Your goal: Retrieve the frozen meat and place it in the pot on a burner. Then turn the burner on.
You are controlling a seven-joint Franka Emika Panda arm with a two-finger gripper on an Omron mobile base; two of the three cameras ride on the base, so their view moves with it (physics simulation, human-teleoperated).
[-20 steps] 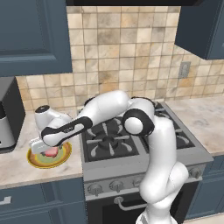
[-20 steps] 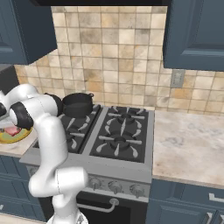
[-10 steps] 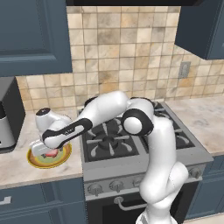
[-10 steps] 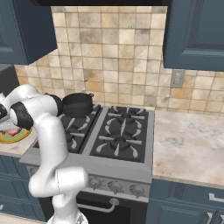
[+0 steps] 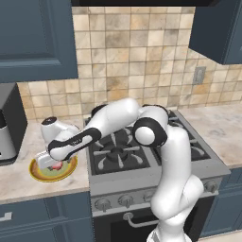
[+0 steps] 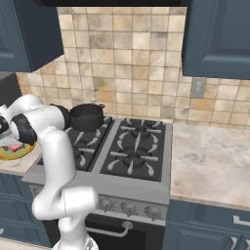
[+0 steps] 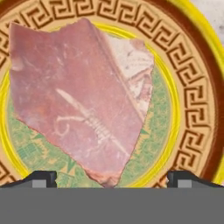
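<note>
The arm is reaching way over to the left end of the counter (image 5: 28,186), and the gripper (image 5: 47,162) is hanging right over the plate (image 5: 40,175) that sits near the counter's front edge, just left of the stove (image 5: 142,160). From the hand camera you're looking straight down at the meat (image 7: 81,103), a pinkish-red slab with a paler whitish patch at one corner, lying in the middle of the plate's green center. The plate (image 7: 192,87) has a yellow rim and a brown band with a key pattern around it. The two fingertips (image 7: 41,178) poke up at the bottom of that view, spread wide, one on each side of the meat's lower point, with nothing between them. So the hand is open and not touching the meat as far as I can tell.

From the right camera you can just see the meat (image 6: 14,147) as a red speck on the plate (image 6: 19,154) at the counter's front left, mostly behind the arm.

The pot (image 6: 87,116) is black, sitting on the back left burner (image 6: 93,128) of the stove. It's well apart from the plate. Knobs (image 6: 128,209) run along the stove front.
</note>
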